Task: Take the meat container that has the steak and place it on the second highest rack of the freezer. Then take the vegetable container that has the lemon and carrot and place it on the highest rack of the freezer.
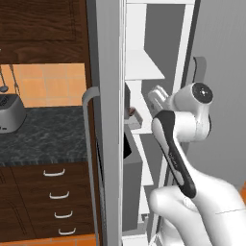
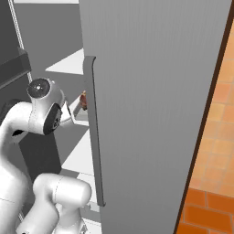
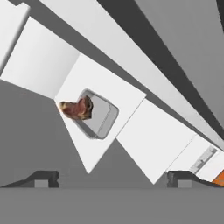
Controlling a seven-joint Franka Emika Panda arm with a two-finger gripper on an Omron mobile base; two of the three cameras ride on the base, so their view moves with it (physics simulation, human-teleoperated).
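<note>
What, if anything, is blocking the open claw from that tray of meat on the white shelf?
Nothing visible does. In the hand view the gripper is open with its fingertips wide apart, and the tray with the steak lies on a white shelf ahead of it, with bare space between them.

Kitchen bkgd: dark wood cabinets (image 1: 43, 19), orange tile wall (image 1: 50, 84), dark stone counter (image 1: 45, 134), drawers w/ white handles (image 1: 55, 194).

Flat, even rendered light — soft, low-resolution.
</note>
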